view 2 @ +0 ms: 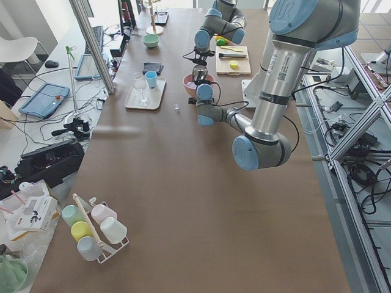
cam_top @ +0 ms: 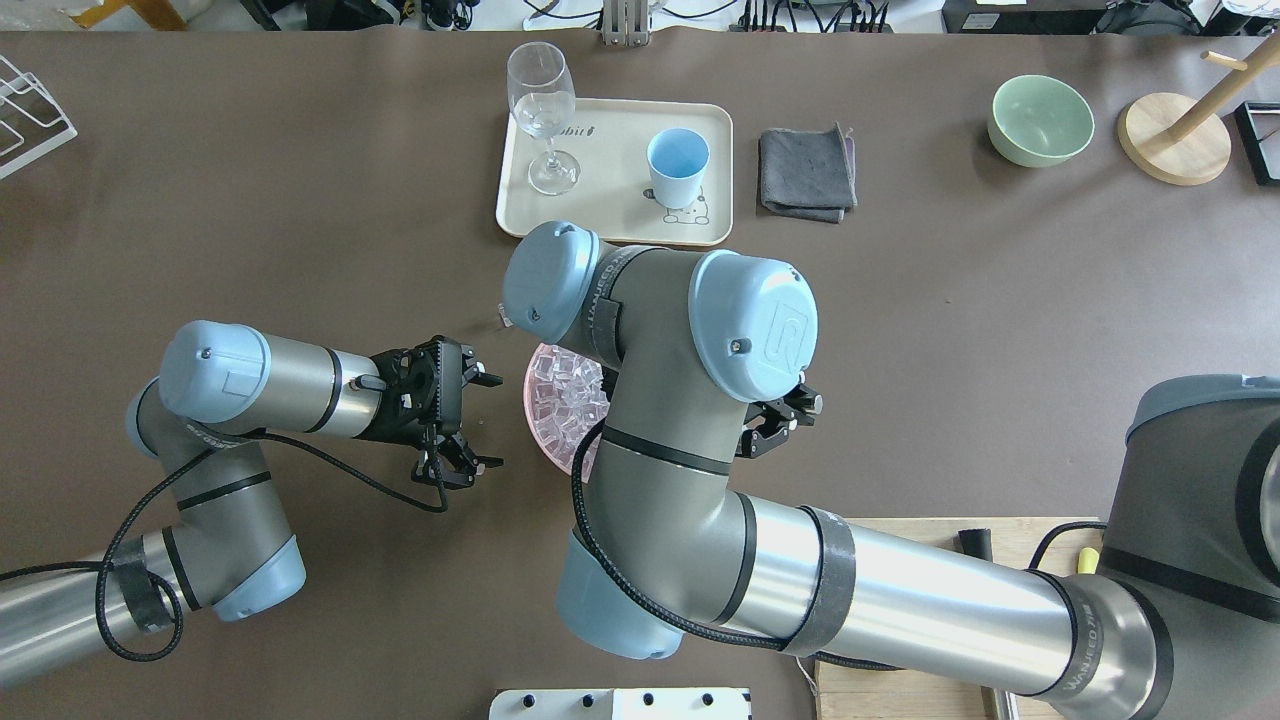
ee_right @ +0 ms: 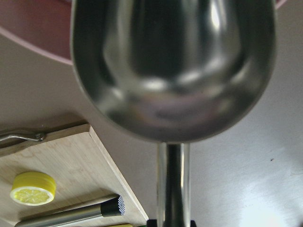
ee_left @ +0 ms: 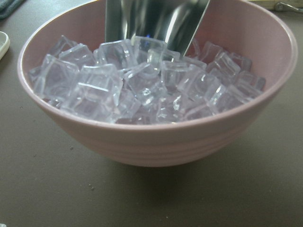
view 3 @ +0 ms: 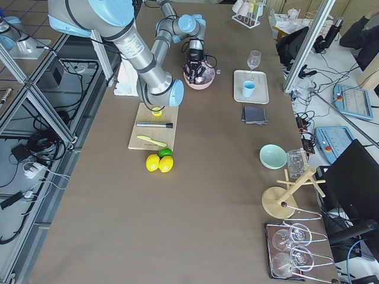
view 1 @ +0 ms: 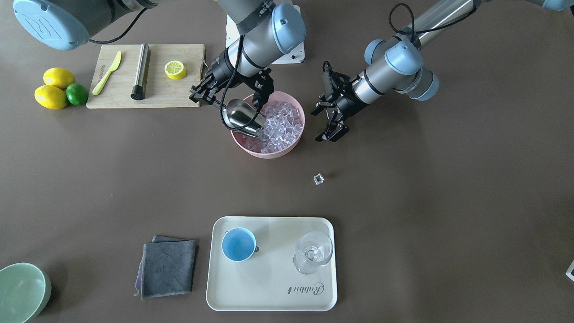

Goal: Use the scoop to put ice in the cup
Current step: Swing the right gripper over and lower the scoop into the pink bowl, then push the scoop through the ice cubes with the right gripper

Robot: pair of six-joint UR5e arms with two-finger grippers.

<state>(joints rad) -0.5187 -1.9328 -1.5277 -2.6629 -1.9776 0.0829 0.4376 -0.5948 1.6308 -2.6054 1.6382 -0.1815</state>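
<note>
The steel scoop is tilted tip-down into the ice heaped in a pink bowl. My right gripper is shut on the scoop's handle at the bowl's edge. The right wrist view shows the scoop's trough and handle. My left gripper is open and empty beside the bowl. Its wrist view shows the ice, the bowl and the scoop's tip. The light-blue cup stands upright on a cream tray, apart from both grippers. One ice cube lies loose on the table.
A clear stemmed glass shares the tray. A grey cloth and a green bowl lie beyond the tray's side. A cutting board holds a steel rod, a lemon slice and a yellow knife.
</note>
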